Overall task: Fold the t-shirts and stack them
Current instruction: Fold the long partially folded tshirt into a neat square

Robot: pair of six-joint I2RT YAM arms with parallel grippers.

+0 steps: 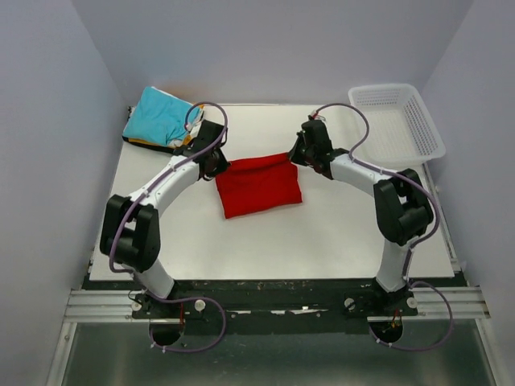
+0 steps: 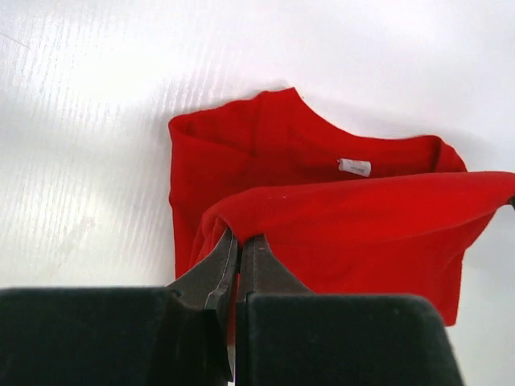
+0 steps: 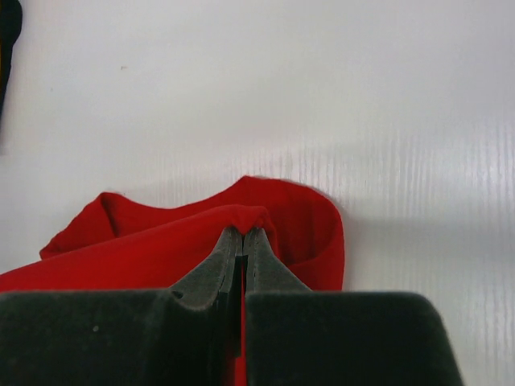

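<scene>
Left end effector (image 2: pixel 239 241) was pinched tight on a corner of the red t-shirt (image 1: pixel 259 185), pads closed w/ cloth between them; right end effector (image 3: pixel 243 237) same, clamped on the opposite corner, no gap visible btwn its fingers. Both grips sat on the far edge of the shirt, seen from above, left one at the shirt's far-left corner, right one at far-right, so the held edge ran left-right across the tabletop (image 1: pixel 338 233) and hung slightly lifted btwn them. Left wrist view showed that raised edge draped over a lower layer w/ the collar and a small white label (image 2: pixel 354 166) exposed beyond it, so shirt looked part-folded already, approx halved. Rest of the red cloth lay flat toward the arm bases, mid tabletop, roughly equidistant from both arms. Key relation, as a judgement: long axis of held edge is crosswise, body of shirt lies nearer the bases than the end effectors, so a fold would likely mean carrying that edge along the near-far line w/ both arms kept level. Folded pile (image 1: pixel 161 119), turquoise on top w/ yellow-orange and black peeking under, sat at far-left corner, closer to left arm. White mesh basket (image 1: pixel 398 121) far right, apart from the shirt
</scene>
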